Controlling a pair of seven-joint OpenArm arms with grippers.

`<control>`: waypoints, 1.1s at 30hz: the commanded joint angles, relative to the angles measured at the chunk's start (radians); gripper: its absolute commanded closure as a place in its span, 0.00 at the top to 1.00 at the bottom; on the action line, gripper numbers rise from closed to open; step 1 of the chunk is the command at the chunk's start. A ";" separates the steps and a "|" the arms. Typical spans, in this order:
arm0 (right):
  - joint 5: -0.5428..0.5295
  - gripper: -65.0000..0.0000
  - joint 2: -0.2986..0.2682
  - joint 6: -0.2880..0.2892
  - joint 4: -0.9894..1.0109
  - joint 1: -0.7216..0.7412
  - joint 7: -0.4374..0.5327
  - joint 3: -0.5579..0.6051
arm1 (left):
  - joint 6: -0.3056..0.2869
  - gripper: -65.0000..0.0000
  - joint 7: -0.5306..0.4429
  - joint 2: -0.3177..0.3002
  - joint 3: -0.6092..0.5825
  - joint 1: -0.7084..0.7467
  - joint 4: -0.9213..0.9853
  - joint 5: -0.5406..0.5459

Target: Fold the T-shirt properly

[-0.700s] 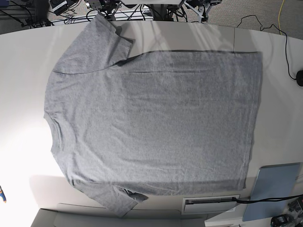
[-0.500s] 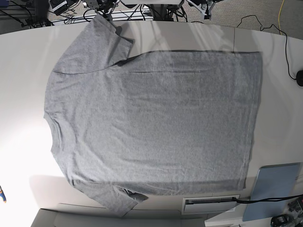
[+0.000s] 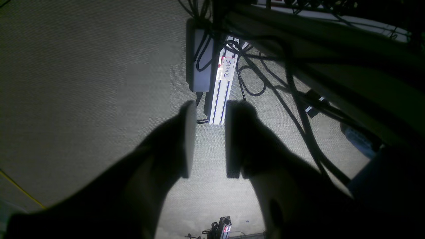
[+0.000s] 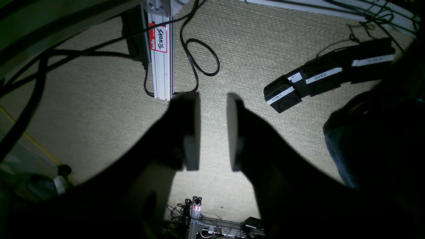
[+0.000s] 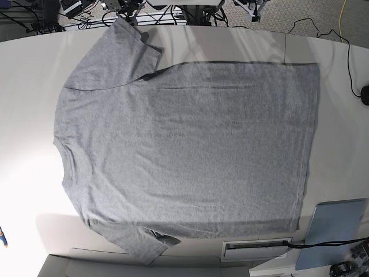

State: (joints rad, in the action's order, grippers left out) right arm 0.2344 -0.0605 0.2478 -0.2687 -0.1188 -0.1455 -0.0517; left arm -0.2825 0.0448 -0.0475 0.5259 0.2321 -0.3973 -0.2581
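across the white desk (image 5: pixel 23 86), t-shirt (image 5: pixel 190 144) spread flat, plain side up. off the desk, over carpet (image 3: pixel 83 66): left fingers (image 3: pixel 187 139) and right fingers (image 4: pixel 192 132) parted, grasping nothing.

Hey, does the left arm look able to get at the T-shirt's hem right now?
Probably yes. The T-shirt lies flat with nothing on it, its hem toward that arm's side. The left gripper, fingers apart and empty, hangs off the table over carpet.
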 commanded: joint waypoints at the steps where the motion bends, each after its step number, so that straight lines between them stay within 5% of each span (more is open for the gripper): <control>1: -0.005 0.23 -0.003 0.003 -0.004 -0.003 0.000 -0.002 | -0.006 0.27 0.000 -0.003 0.000 0.006 -0.003 0.000; 20: -0.005 0.23 -0.030 0.007 -0.028 -0.041 -0.068 -0.002 | -0.009 0.27 0.079 -0.003 0.000 0.077 -0.130 0.016; 27: -0.006 0.23 -0.085 0.073 -0.322 -0.253 -0.072 -0.002 | -0.219 0.27 0.080 -0.006 0.000 0.259 -0.428 0.091; 33: -0.010 0.23 -0.141 0.079 -0.747 -0.530 -0.092 -0.002 | -0.243 0.27 0.183 -0.012 0.000 0.420 -0.726 0.153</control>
State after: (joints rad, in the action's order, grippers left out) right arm 0.2306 -0.1902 0.3260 -1.0145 -0.6392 -0.2428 -0.0494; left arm -0.5179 0.2352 -0.0525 0.5228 0.6357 -1.1179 -0.1081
